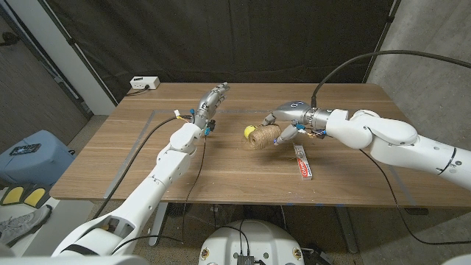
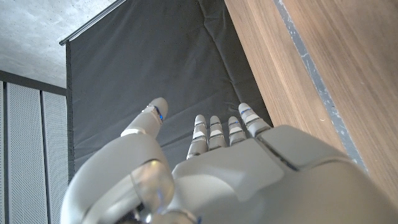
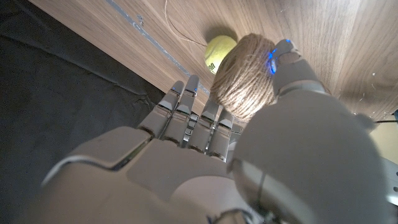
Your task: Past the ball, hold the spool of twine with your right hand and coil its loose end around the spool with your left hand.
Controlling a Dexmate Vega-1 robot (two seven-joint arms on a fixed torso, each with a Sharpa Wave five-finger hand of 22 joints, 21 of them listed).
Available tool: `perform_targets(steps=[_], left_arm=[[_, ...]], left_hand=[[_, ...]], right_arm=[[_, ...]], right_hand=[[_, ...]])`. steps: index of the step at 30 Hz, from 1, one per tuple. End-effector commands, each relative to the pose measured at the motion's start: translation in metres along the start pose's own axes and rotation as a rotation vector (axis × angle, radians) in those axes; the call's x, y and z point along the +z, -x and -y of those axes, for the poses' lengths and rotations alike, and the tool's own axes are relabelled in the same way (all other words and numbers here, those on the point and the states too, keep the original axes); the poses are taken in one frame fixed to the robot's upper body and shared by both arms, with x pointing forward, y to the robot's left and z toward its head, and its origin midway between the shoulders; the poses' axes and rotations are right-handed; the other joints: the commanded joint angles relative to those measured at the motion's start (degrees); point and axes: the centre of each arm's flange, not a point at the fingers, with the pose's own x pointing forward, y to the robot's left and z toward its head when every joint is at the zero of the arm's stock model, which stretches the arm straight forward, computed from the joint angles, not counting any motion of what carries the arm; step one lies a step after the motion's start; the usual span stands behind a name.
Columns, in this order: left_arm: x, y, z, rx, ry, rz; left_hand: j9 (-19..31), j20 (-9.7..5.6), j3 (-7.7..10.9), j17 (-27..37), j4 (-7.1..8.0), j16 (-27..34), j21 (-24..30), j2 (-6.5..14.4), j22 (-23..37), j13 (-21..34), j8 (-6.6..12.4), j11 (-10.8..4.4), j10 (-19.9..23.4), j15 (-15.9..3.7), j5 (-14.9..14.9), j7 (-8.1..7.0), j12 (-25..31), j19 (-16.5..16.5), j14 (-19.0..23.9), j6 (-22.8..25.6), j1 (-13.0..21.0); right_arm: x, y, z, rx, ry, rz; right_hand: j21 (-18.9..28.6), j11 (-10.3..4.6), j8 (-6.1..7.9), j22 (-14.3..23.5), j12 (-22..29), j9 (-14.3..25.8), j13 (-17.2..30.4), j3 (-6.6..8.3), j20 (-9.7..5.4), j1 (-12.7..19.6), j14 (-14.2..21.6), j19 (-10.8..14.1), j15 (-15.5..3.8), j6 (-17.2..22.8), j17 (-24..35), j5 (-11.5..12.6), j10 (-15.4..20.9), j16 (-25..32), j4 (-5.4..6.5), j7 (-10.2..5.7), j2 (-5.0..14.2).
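Observation:
The spool of brown twine (image 1: 263, 138) is held on its side just above mid-table, with a yellow ball (image 1: 250, 132) touching its left end. My right hand (image 1: 285, 120) reaches over the spool from the right and grips it. In the right wrist view the thumb (image 3: 289, 59) presses one side of the spool (image 3: 245, 78) and the fingers (image 3: 193, 118) lie along the other, with the ball (image 3: 219, 51) just beyond. A thin loose strand of twine (image 3: 179, 30) trails across the wood. My left hand (image 1: 209, 103) hovers to the spool's left, fingers (image 2: 219, 132) straight and apart, holding nothing.
A red and white toothpaste tube (image 1: 302, 162) lies on the table (image 1: 110, 169) near my right forearm. A white box with a cable (image 1: 145, 83) sits on the table's far left corner. Thin tape lines (image 1: 140, 143) mark the wood. A black curtain hangs behind.

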Motion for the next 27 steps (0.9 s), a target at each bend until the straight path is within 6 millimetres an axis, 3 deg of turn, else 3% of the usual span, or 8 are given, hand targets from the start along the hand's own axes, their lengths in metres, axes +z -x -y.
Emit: perform_targets(steps=[1, 7, 13, 19, 27], left_arm=[[0.002, -0.007, 0.005, -0.062, -0.035, -0.002], [0.008, -0.006, 0.005, -0.088, -0.058, -0.002], [0.014, -0.002, 0.006, -0.103, -0.069, 0.003], [0.017, 0.001, 0.006, -0.118, -0.080, -0.003], [0.020, 0.002, 0.007, -0.144, -0.081, 0.004]], left_hand=[[0.2, 0.02, 0.06, 0.1, -0.55, 0.2, 0.1, -1.0, 0.1, -0.1, 0.26, -0.13, 0.6, -0.28, 0.4, -0.20, 0.3, 0.4, 0.6, 0.3, 1.7], [0.2, -0.40, -0.21, 0.2, -0.48, 0.9, 0.6, -2.2, 0.2, 0.1, 0.22, -0.74, 2.7, -1.03, 0.1, -0.29, 1.1, 2.1, 3.1, 0.4, 3.7], [0.2, 0.29, -0.58, 0.3, -0.32, 1.1, 0.8, -2.8, 0.4, 0.3, 0.15, -1.42, 3.8, -1.73, -0.1, -0.30, 1.5, 2.8, 4.4, 0.3, 4.6], [0.2, -0.68, -0.95, 0.4, -0.18, 1.1, 1.3, -3.2, 0.6, 0.6, -0.01, -1.11, 3.9, -1.74, -0.3, 0.05, 1.5, 3.9, 4.9, -0.1, 5.3], [0.2, 0.12, -1.61, 0.5, 0.13, 0.9, 1.0, -3.7, 0.8, 1.0, -0.27, -0.33, 3.8, -0.82, -0.5, 0.46, 1.6, 3.2, 4.8, -0.9, 5.6]], right_arm=[[-0.002, 0.003, 0.012, -0.032, -0.026, 0.001], [-0.005, 0.002, 0.017, -0.045, -0.034, 0.002], [-0.011, -0.002, 0.020, -0.053, -0.031, -0.010], [-0.016, -0.006, 0.026, -0.066, -0.026, -0.023], [-0.022, -0.010, 0.028, -0.069, -0.019, -0.050]], right_hand=[[0.2, -3.71, 0.40, 0.2, 0.4, 0.2, 0.3, -0.09, 0.11, 1.4, 0.6, 0.2, -9.34, 8.2, 0.3, 0.0, 4.2, 0.3, -0.01, -4.07, 1.89], [0.2, -3.70, 0.37, 0.2, 0.4, 0.2, 0.3, -0.26, 0.11, 1.4, 0.7, 0.3, -9.32, 8.3, 0.4, -0.1, 4.4, 0.3, 0.04, -3.92, 1.90], [0.2, -3.69, 0.29, 0.2, 0.3, 0.2, 0.3, -0.32, 0.16, 1.3, 0.8, 0.3, -9.32, 8.2, 0.5, -0.2, 4.4, 0.4, 0.09, -3.89, 1.95], [0.2, -3.67, 0.25, 0.2, 0.3, 0.2, 0.4, -0.37, 0.14, 1.4, 0.9, 0.3, -9.35, 8.2, 0.6, -0.2, 4.4, 0.4, 0.09, -3.82, 2.05], [0.2, -3.63, 0.15, 0.2, 0.1, 0.2, 0.3, -0.51, 0.16, 1.3, 1.1, 0.4, -9.35, 8.2, 0.6, -0.3, 4.2, 0.3, 0.15, -3.72, 2.07]])
